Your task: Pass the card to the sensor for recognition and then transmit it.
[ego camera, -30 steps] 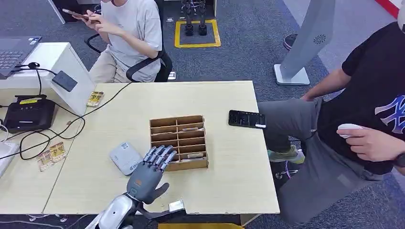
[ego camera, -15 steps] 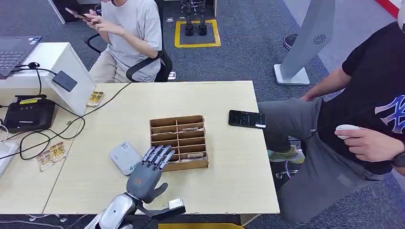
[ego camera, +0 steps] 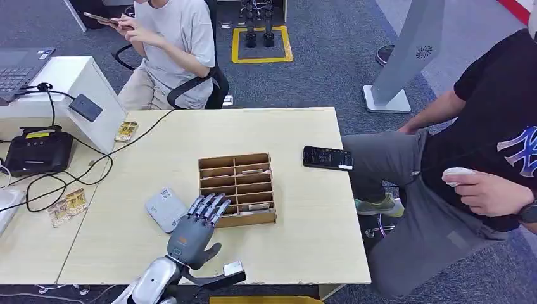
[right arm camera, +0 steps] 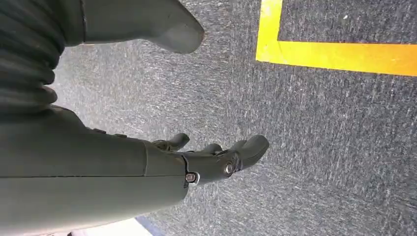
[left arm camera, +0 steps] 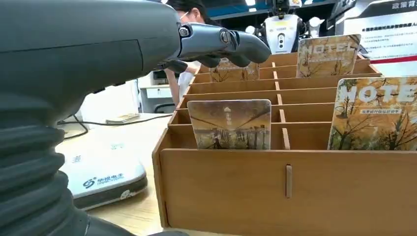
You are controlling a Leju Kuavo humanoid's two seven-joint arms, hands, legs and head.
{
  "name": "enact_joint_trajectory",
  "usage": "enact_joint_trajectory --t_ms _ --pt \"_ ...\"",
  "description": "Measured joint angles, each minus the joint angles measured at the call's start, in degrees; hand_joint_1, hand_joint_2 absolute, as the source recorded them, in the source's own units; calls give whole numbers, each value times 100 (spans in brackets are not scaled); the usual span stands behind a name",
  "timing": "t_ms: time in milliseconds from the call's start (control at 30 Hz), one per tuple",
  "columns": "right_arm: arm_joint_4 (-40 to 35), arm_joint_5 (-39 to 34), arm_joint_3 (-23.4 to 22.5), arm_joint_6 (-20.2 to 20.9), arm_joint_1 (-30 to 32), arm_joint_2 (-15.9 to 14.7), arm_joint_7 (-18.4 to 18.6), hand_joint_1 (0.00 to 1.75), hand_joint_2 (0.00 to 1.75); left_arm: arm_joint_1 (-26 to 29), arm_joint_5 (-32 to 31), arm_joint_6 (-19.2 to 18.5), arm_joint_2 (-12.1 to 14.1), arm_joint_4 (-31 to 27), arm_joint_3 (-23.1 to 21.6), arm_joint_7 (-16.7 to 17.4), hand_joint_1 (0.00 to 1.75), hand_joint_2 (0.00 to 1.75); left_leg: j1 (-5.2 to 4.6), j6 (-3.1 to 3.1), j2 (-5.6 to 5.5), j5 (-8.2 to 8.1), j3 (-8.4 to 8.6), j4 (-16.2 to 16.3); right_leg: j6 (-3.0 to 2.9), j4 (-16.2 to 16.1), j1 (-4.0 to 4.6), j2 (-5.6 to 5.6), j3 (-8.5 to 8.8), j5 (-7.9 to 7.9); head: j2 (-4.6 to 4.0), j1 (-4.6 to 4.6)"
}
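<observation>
Card (left arm camera: 229, 124): in the head view we log several cards standing in a wooden slotted box (ego camera: 237, 188) at the centre of the table (ego camera: 304, 247). Our left hand (ego camera: 193, 233) hovers at the box's 7 o'clock corner, fingers extended and spread, holding nothing, fingertips over the nearest row. The white reader pad (ego camera: 166, 209), which we take to be the sensor, lies just beside the hand at its 10 o'clock. A phone (ego camera: 327, 158) lies at 2 o'clock from the box.

Left wrist view: the card stands upright in the front compartment, below and just beyond our fingers (left arm camera: 223, 42), apart from them. More hotel cards (left arm camera: 375, 114) stand in neighbouring slots.

Right wrist view: our right hand (right arm camera: 206, 160) hangs over grey carpet, fingers loosely apart, nothing held.

Judgement: the step in hand is the reach. We should lower the fingers straight over the front card's top edge and pinch it alone, without nudging the box.
</observation>
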Motion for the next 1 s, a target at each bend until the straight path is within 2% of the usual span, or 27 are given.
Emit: enact_joint_trajectory --t_ms 933,967,1000 --pt "0 2 -2 -2 -1 0 -2 0 175 -36 -13 -42 -87 190 13 55 0 175 0 0 0 0 0 0 0 0 0 0 0 0 0 0" --pt "0 2 -2 -2 -1 0 -2 0 175 -36 -13 -42 -90 192 13 55 23 175 0 0 0 0 0 0 0 0 0 0 0 0 0 0" --pt "0 2 -2 -2 -1 0 -2 0 175 -36 -13 -42 -90 195 13 57 72 175 0 0 0 0 0 0 0 0 0 0 0 0 0 0"
